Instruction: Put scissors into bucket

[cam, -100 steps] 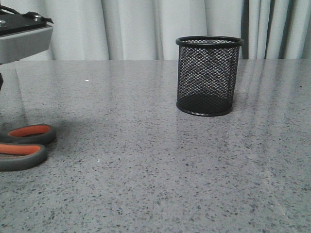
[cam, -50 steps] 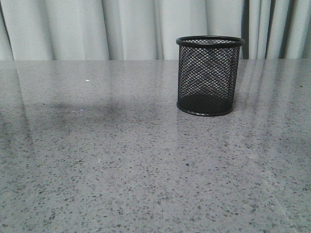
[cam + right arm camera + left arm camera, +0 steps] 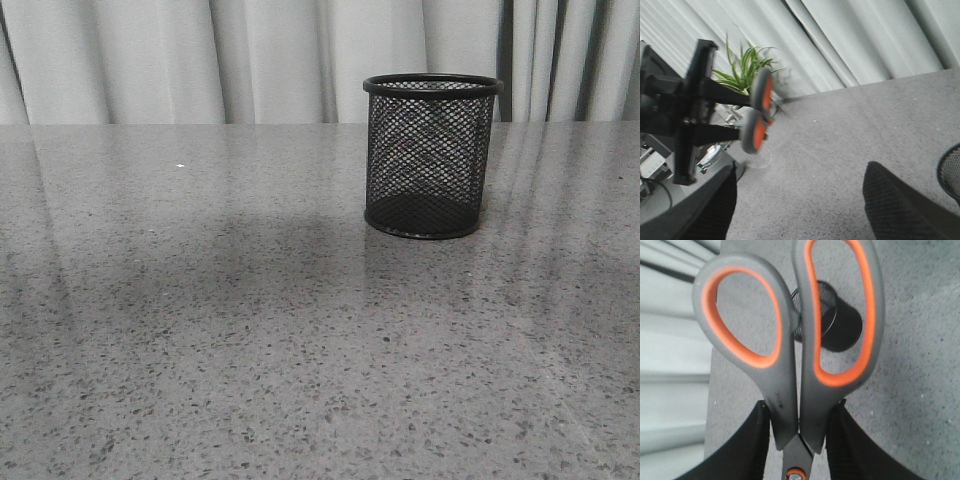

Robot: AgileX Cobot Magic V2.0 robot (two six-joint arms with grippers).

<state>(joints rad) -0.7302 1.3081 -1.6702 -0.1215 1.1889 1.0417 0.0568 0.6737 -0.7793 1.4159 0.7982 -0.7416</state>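
Observation:
The bucket (image 3: 431, 155), a black wire-mesh cup, stands upright on the grey table (image 3: 250, 330), right of centre towards the back. The scissors and both grippers are out of the front view. In the left wrist view my left gripper (image 3: 797, 440) is shut on the scissors (image 3: 785, 390) just above the pivot screw, with the grey, orange-lined handles pointing away. The bucket (image 3: 840, 327) shows beyond them. In the right wrist view the scissors (image 3: 759, 117) hang blurred in the air on the left arm (image 3: 685, 110). My right gripper (image 3: 802, 175) is open and empty over the table. The bucket's rim (image 3: 951, 170) is beside it.
Pale curtains hang behind the table's far edge. A green plant (image 3: 745, 65) and some equipment stand beyond the table's left side, behind the left arm.
One second ago the scissors lay at the table's left edge under the left arm. Now both have left the front view and the scissors are held up off the table.

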